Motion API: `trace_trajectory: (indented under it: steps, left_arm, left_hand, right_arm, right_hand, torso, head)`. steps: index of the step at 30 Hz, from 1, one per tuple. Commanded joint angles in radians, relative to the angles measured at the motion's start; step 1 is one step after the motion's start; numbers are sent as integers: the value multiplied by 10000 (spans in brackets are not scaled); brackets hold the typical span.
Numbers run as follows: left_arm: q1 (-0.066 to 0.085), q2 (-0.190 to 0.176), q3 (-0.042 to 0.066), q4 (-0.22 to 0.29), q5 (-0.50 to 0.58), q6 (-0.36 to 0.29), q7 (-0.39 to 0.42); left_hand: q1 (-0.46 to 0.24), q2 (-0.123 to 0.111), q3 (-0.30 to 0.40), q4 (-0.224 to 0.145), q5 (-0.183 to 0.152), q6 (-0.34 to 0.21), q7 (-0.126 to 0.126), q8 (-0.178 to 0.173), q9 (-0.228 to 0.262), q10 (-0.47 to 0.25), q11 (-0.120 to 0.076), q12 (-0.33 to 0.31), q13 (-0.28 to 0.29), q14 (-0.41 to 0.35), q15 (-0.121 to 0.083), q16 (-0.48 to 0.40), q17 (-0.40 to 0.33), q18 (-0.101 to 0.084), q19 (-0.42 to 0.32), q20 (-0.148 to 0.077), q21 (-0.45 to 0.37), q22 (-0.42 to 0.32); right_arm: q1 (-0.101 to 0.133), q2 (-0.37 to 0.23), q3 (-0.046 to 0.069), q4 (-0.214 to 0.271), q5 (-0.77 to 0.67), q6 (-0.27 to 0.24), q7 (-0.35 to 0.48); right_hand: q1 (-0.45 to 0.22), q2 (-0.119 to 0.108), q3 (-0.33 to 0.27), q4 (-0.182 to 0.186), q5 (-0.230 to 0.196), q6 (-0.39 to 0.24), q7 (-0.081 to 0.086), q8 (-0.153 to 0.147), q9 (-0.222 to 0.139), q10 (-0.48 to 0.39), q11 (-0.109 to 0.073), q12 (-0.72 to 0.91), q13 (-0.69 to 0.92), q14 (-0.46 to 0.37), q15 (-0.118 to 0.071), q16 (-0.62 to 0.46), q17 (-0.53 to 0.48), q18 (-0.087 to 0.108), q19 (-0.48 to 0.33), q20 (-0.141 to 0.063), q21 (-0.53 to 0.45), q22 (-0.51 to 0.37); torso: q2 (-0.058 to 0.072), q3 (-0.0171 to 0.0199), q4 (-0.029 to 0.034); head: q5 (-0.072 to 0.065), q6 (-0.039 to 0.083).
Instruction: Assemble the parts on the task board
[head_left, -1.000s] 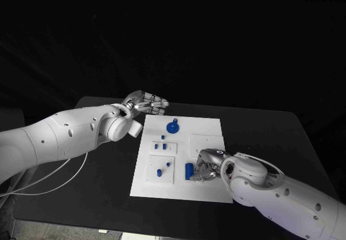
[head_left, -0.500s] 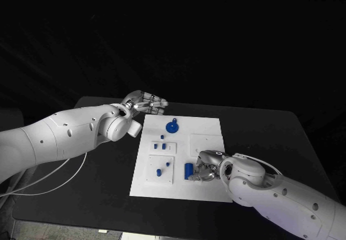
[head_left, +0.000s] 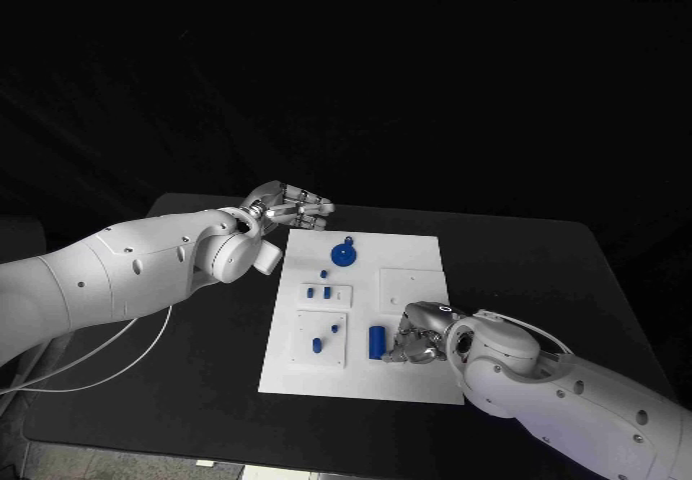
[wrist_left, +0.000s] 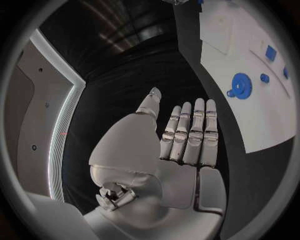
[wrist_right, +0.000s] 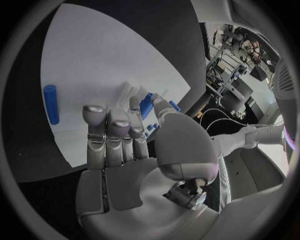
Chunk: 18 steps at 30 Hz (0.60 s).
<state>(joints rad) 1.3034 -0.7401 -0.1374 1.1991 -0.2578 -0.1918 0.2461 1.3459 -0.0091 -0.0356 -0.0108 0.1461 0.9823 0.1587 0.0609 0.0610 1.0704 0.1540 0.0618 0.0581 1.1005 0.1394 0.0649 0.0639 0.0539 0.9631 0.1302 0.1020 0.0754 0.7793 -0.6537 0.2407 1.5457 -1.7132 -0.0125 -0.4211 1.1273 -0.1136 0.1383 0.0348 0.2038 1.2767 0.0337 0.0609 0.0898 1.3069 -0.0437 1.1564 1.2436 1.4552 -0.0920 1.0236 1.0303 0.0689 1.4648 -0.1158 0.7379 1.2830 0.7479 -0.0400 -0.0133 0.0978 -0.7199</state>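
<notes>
Two hands at the task board, one at its far left corner, one at its near right part.

The left hand (head_left: 293, 209) sits off the board's 11 o'clock corner over the black table (head_left: 534, 270), fingers (wrist_left: 190, 135) straight and side by side, holding nothing. The white task board (head_left: 418, 250) carries a blue gear (head_left: 343, 254) toward 12 o'clock, small blue parts (head_left: 326, 293) around its middle and a blue cylinder (head_left: 378, 340) lying toward 5 o'clock. The right hand (head_left: 418, 333) rests just beside that cylinder, fingers close together and bent down over the board, nothing seen in them.

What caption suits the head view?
Right hand reaches beside a blue cylinder on the task board; left hand waits open.
</notes>
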Motion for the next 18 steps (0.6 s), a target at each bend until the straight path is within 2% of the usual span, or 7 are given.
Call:
trace_trajectory:
  steps: [1,4,9,10,13,14,18]
  left_arm:
    - [3,-7,5,10,-33,99,38]
    - [3,-17,4,-5,-34,87,40]
    - [3,-32,4,-28,-34,71,48]
    - [3,-35,4,-27,-34,71,49]
    - [3,-48,3,-21,-35,76,53]
    - [3,-58,2,-17,-35,78,55]
    - [1,-72,1,3,-35,74,95]
  left_hand:
    - [-60,26,11,7,35,53,-19,56,14,-62,-35,0,3,-49,44,-6,6,-38,-44,23,-21,-6]
    - [-60,26,11,7,35,53,-19,56,14,-62,-35,0,3,-49,44,-6,6,-38,-44,23,-21,-6]
    - [-74,5,8,17,27,52,-18,56,14,-65,-35,1,4,-59,48,-9,4,-39,-49,24,-23,-6]
    - [-74,5,8,17,27,52,-18,56,14,-65,-35,1,4,-59,48,-9,4,-39,-49,24,-23,-6]
    - [-74,5,8,17,27,52,-18,56,14,-65,-35,1,4,-59,48,-9,4,-39,-49,24,-23,-6]
    - [-74,5,8,17,27,52,-18,56,14,-65,-35,1,4,-59,48,-9,4,-39,-49,24,-23,-6]
    - [-72,-6,13,25,27,62,-24,57,14,-48,-38,2,3,-63,48,-5,6,-37,-47,23,-21,-4]
  right_arm:
    - [-10,-224,37,217,934,-1022,689]
    - [-9,-476,200,443,1624,-1451,1018]
    - [-7,-931,685,793,2556,-1708,1168]
    - [-6,-1018,749,831,2634,-1713,1151]
    - [-3,-1342,955,880,2814,-1629,1004]
    - [-1,-1521,1057,832,2883,-1477,867]
    - [3,-1924,1185,575,3006,-1106,547]
  right_hand:
    - [39,-117,-288,239,-172,-382,111,28,28,24,119,151,140,-6,65,45,39,-22,551,60,8,11]
    - [122,-92,-511,386,-201,-528,153,35,99,113,138,292,259,-12,75,71,66,28,553,80,52,27]
    - [173,-60,-548,419,-194,-655,189,27,124,154,157,349,316,-11,86,88,84,45,557,93,92,40]
    - [185,-52,-539,410,-197,-681,197,29,127,158,162,352,321,-10,91,90,86,48,557,98,100,43]
    - [249,-31,-412,353,-250,-711,204,33,140,175,171,362,338,-1,100,128,115,54,557,111,134,55]
    - [309,-7,-302,271,-246,-736,212,32,138,171,176,354,339,-7,103,125,112,56,557,114,159,65]
    - [419,73,364,-156,-304,-760,207,31,93,164,175,337,343,-6,103,141,121,51,553,118,180,75]
  torso:
    - [-6,4,-18]
    - [-6,7,-26]
    - [-6,23,-30]
    - [-4,17,-21]
    - [-7,12,-18]
    - [-8,8,-20]
    - [-6,-6,-6]
  head:
    - [-41,29]
    - [-68,44]
    - [-156,97]
    - [-175,106]
    - [-271,128]
    - [-322,139]
    - [-575,191]
